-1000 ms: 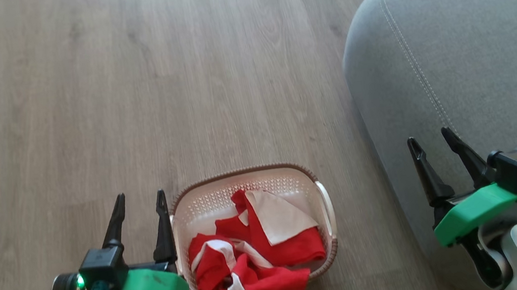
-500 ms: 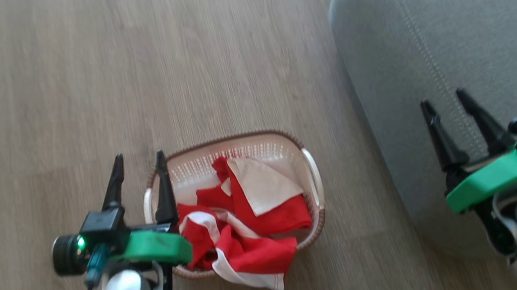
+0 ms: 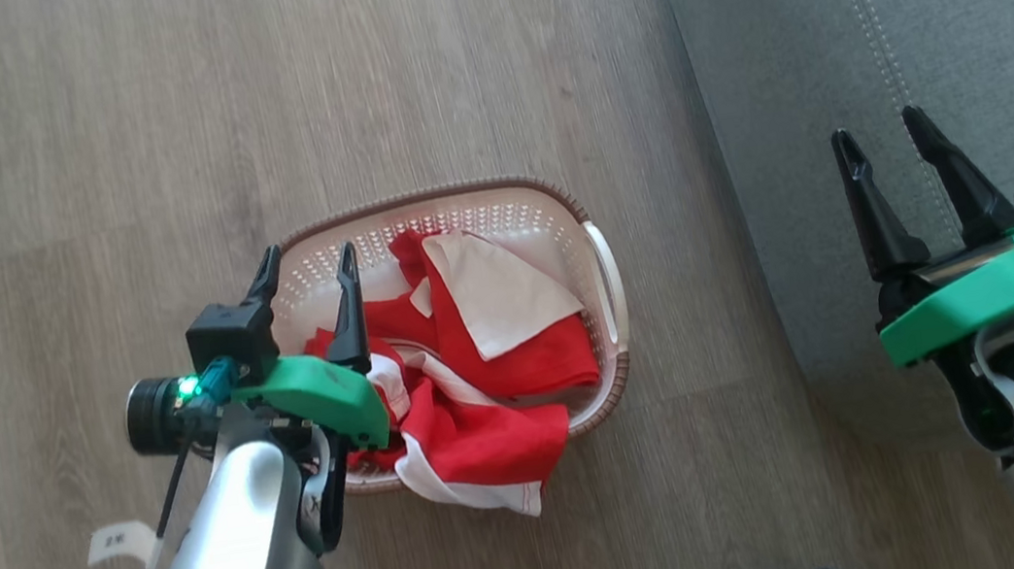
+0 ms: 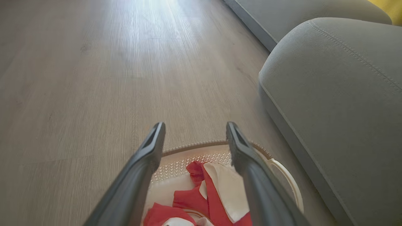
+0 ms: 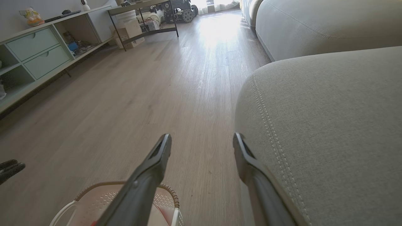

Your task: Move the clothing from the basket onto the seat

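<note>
Soft cloth clothing [image 3: 479, 367], perforated plastic basket [image 3: 507, 211], woven fabric seat [image 3: 789, 42], matt wood floor [image 3: 105, 132].

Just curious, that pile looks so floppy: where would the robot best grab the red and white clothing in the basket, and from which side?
Probably the upstanding red fold of the clothing, from straight above: the basket walls block sideways approaches, and a bunched ridge suits a pinch. The open left tool hovers over the basket's left part.
</note>
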Available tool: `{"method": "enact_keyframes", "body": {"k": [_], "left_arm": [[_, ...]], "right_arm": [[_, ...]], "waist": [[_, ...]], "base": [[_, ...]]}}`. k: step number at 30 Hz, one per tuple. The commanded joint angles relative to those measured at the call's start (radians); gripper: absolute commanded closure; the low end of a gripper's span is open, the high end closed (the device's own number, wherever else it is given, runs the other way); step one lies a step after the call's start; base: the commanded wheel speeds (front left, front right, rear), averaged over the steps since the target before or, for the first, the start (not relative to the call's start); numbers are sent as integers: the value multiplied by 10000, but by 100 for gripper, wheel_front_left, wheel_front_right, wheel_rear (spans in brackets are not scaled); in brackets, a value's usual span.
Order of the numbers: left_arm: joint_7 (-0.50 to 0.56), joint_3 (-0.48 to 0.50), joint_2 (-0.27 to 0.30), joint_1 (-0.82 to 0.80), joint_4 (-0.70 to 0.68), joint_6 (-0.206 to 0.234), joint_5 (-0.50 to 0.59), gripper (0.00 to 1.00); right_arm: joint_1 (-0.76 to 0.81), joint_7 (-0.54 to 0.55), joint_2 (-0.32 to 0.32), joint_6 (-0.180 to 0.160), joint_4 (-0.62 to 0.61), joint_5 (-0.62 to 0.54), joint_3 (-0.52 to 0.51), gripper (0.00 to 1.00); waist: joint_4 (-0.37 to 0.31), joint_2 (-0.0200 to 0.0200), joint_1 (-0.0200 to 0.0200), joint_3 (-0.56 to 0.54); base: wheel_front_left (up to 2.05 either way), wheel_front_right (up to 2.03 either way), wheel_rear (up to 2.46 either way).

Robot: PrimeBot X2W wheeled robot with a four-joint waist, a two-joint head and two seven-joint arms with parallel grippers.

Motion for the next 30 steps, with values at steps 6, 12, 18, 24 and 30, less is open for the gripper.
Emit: {"method": "enact_keyframes", "body": {"k": [6,12,18,24,30], "left_arm": [[-45,-267,107,-862,890,-93,-526,0],[287,-1315,105,-1634,1954,-156,-1471,0],[724,-2507,104,-2474,2913,-272,-2258,0],[1253,-3386,104,-3032,3542,-310,-3032,0],[1985,-4228,103,-3585,4301,-79,-3774,0]], "right_arm": [[-308,-128,-374,-2,-314,176,152,0],[-556,-134,-390,-2,-505,273,95,0],[-872,-136,-395,-2,-714,382,96,0],[-1166,-136,-364,-2,-901,451,165,0],[-1473,-137,-261,-2,-1158,491,246,0]], "waist": [[-143,0,-1,620],[-174,0,-1,1214],[-271,0,-1,1890],[-466,0,-1,2393],[-694,0,-1,2977]], "base": [[0,0,0],[0,0,0],[0,0,0],[0,0,0],[0,0,0]]}}
